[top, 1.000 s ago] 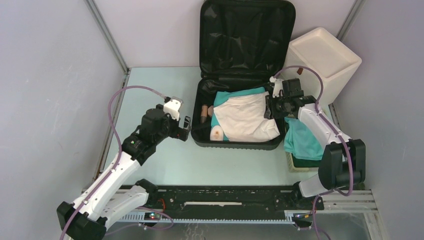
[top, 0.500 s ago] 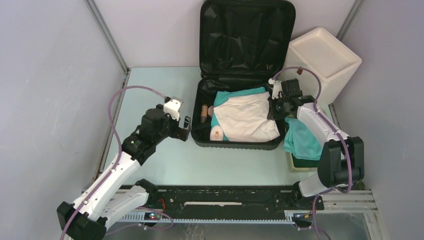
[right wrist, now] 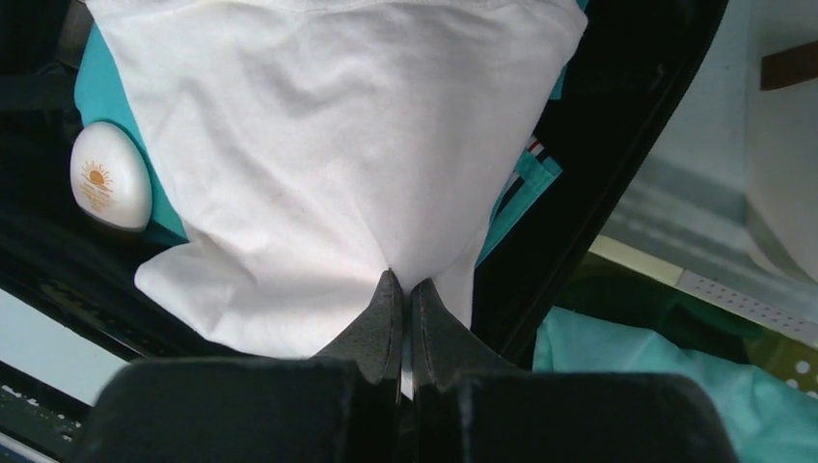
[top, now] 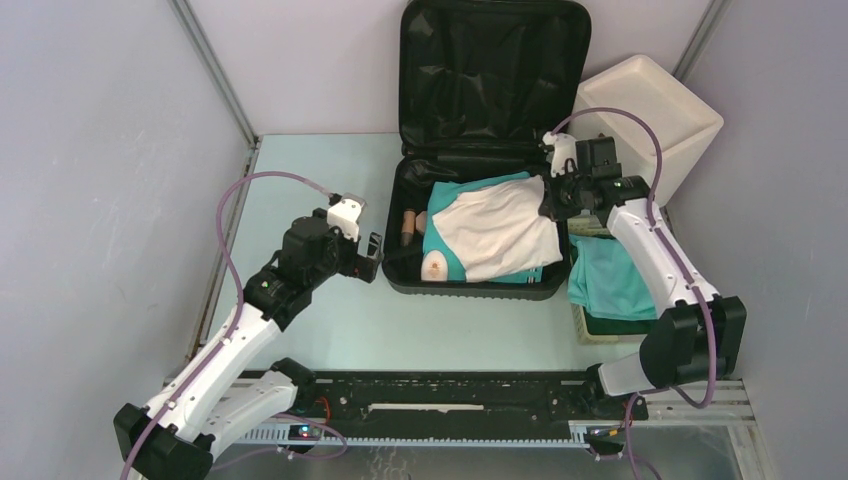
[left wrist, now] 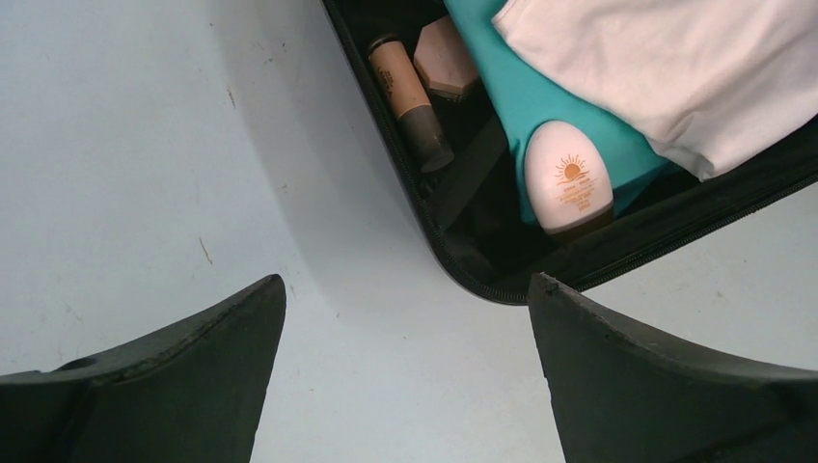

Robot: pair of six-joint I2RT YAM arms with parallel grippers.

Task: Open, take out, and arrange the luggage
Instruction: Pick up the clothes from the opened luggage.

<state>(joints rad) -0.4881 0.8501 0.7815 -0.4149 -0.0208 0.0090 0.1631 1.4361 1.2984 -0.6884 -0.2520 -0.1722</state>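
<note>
Right wrist view: the right gripper point(right wrist: 403, 285) was clamped shut on the white shirt point(right wrist: 318, 145), inside the open luggage point(right wrist: 617, 145) near its right wall. The left gripper point(left wrist: 405, 289) gaped wide, holding nothing, above the counter point(left wrist: 125, 145) beside the luggage's front-left corner.

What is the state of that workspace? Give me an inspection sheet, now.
Surface: pale table, a few small marks.
Job's things: luggage open, lid upright; inside are a white garment over a teal garment, a sunscreen bottle and cosmetic tubes.
Clutter: teal cloth right of the luggage.
Grippers: left gripper open, above the table by the luggage's near left corner; right gripper shut on the white garment's edge.
Cables: a purple cable loops over each arm.
Surroundings: white box at far right; pale walls.
</note>
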